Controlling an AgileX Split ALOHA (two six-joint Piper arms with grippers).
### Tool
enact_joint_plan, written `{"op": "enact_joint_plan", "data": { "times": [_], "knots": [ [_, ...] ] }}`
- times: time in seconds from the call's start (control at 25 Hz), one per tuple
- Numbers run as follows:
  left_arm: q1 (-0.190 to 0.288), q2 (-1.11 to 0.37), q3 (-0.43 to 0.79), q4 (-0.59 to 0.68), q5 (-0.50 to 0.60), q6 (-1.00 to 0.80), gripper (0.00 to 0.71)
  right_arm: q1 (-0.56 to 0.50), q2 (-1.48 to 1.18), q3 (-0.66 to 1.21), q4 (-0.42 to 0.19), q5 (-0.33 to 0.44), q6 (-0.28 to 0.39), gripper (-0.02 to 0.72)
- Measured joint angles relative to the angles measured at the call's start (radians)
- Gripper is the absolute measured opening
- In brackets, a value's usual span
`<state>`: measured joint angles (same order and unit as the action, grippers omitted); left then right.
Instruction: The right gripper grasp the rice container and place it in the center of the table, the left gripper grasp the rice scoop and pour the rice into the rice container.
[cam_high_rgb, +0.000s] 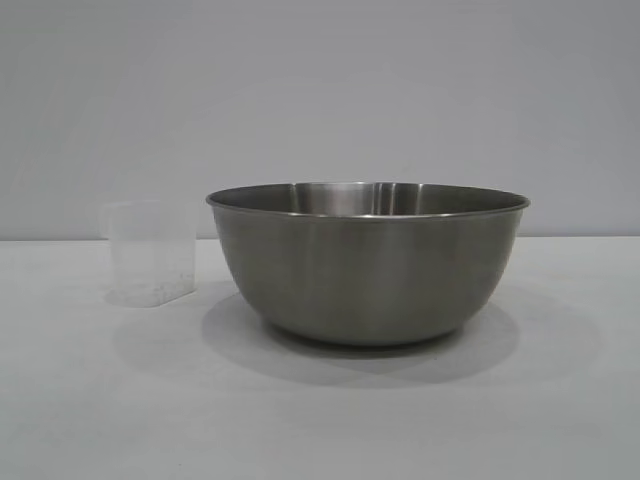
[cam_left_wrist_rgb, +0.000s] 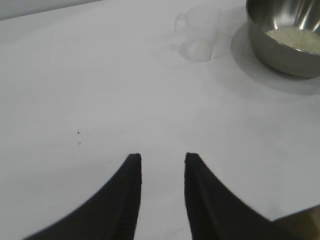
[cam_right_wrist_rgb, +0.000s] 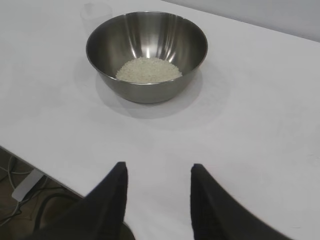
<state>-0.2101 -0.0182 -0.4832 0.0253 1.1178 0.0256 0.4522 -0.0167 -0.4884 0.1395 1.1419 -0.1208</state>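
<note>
The steel rice container (cam_high_rgb: 368, 262) stands upright in the middle of the white table (cam_high_rgb: 320, 420). It holds a pale mound of rice (cam_right_wrist_rgb: 148, 70), also seen in the left wrist view (cam_left_wrist_rgb: 295, 39). The clear plastic rice scoop (cam_high_rgb: 151, 252) stands upright just left of the bowl, empty apart from a few grains; it also shows in the left wrist view (cam_left_wrist_rgb: 199, 31). My left gripper (cam_left_wrist_rgb: 162, 159) is open and empty, well back from the scoop. My right gripper (cam_right_wrist_rgb: 159, 170) is open and empty, back from the bowl (cam_right_wrist_rgb: 146, 54). Neither gripper shows in the exterior view.
The table's edge (cam_right_wrist_rgb: 45, 170) runs close beside my right gripper, with cables and a white box (cam_right_wrist_rgb: 25, 186) on the floor below. A plain grey wall (cam_high_rgb: 320, 90) stands behind the table.
</note>
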Motion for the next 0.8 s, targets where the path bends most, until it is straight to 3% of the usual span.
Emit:
{"op": "enact_joint_plan", "data": {
  "times": [0.8],
  "knots": [
    [0.007, 0.000, 0.000, -0.003, 0.000, 0.000, 0.156, -0.008, 0.000, 0.000, 0.008, 0.000, 0.000, 0.249]
  ]
}}
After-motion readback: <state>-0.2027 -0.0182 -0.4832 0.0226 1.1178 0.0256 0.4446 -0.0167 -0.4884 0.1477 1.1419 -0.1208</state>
